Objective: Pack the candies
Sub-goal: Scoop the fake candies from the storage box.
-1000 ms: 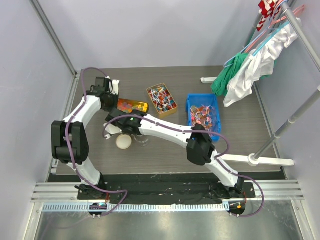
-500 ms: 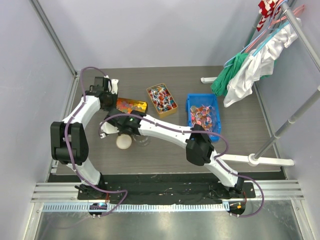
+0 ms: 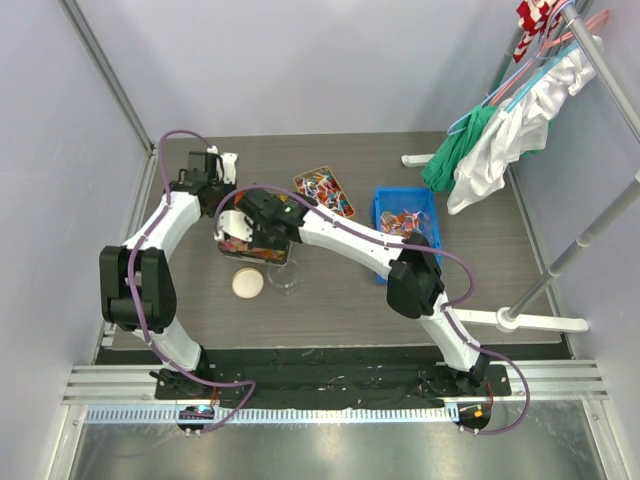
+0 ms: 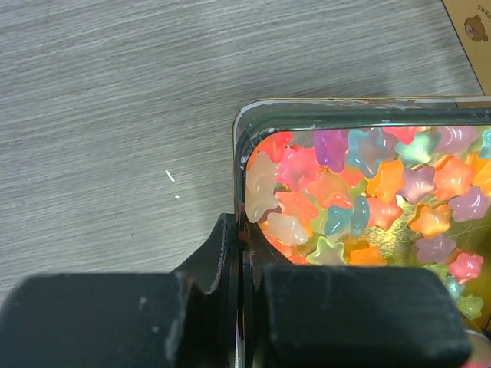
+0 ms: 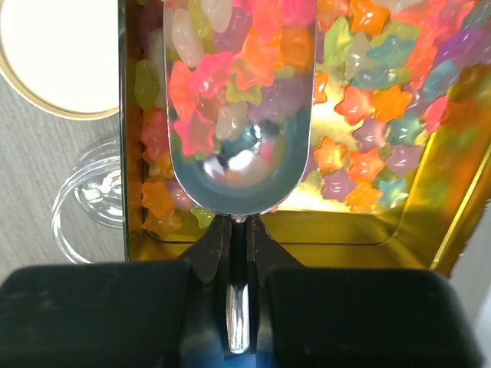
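Star-shaped candies [image 4: 360, 192] in many colours fill a gold tin [image 4: 322, 111] at the table's left. My left gripper [image 4: 242, 241] is shut on the tin's rim [image 4: 239, 153] at its corner. A metal scoop [image 5: 238, 176] is held over the tin [image 5: 345, 226], its bowl heaped with candies [image 5: 230, 69]. The scoop's thin handle is pinched in my right gripper [image 5: 239, 245], which is shut. In the top view my right gripper [image 3: 243, 228] hangs over the tin [image 3: 262, 250] and covers most of it.
A clear glass jar [image 3: 283, 278] and its cream round lid [image 3: 248, 283] stand just in front of the tin. A second gold tin [image 3: 322, 190] and a blue bin [image 3: 408, 225] hold wrapped sweets. A clothes rack [image 3: 515, 320] with garments [image 3: 480, 150] stands at the right.
My right arm has turned its gripper almost on the spot, and the scoop is now held over the candies. The left gripper keeps its hold on the rim.
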`<state>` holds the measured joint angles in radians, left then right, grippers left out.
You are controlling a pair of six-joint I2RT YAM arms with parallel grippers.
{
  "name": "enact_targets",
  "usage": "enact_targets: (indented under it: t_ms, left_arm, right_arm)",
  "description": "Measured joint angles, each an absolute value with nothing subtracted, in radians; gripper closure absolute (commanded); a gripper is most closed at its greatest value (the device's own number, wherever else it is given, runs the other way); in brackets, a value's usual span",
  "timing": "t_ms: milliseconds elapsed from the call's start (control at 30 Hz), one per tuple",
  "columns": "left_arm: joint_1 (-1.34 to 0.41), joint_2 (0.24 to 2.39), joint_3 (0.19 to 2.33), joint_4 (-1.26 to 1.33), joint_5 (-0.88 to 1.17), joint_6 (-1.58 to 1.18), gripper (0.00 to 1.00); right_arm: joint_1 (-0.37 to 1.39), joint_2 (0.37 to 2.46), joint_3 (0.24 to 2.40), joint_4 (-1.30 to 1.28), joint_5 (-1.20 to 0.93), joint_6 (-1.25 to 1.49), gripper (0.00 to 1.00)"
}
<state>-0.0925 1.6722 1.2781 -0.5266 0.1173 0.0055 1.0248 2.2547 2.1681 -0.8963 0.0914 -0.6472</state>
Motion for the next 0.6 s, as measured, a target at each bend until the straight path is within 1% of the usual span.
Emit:
enact_targets:
  t_ms: [400, 600]
  left_arm:
    - [-0.091, 1.672, 1.278, -0.519, 0.126, 0.003, 1.0]
    - [-0.089, 1.672, 1.278, -0.514, 0.131, 0.003, 1.0]
  right_arm:
    - [0.953, 2.177, 2.078, -0.854, -0.07, -0.553, 0.99]
    - [0.925, 2.141, 2.058, -0.82, -0.092, -0.527, 0.99]
